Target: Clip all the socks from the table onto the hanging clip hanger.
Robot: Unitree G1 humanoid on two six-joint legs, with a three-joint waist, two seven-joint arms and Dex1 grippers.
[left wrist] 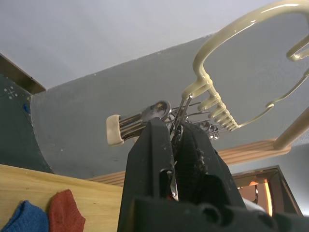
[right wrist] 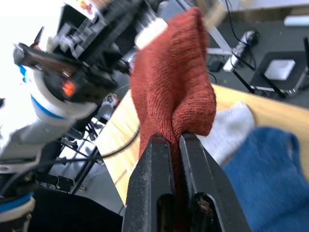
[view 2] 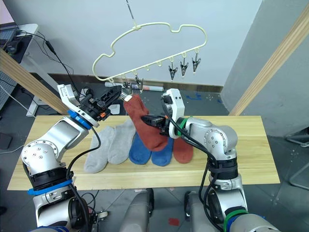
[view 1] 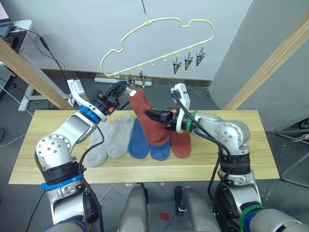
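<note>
Right gripper: the two-fingered black right gripper [view 1: 150,114] is pinched on a fold in the body of the lifted rust-red knit sock [view 1: 147,121], holding it up over the table with its cuff end raised toward the clips.
Left gripper: the black left gripper [view 1: 121,87] is closed on the handles of the end metal clip [left wrist: 166,113] at the hanger's low end, apparently squeezing it so it can take the cuff.
Lifted sock: it hangs limp and folds where it is held, so it looks light, soft and floppy; its free cuff stands just beside the clip and the left fingertips.
Where to grip: judged from the droop, a hold close to the cuff edge would keep that edge steady enough to feed into the clip; the knit should not slip between the pads.
Clip hanger: the thin pale-yellow cloud-shaped wire clip hanger [view 1: 159,38] hangs by its hook, tilted, and may swing when pushed.
Remaining socks: two light grey socks [view 1: 108,140], two blue socks [view 1: 140,142] and one more rust-red sock [view 1: 182,142] lie side by side on the long light wooden plank table [view 1: 241,145].
</note>
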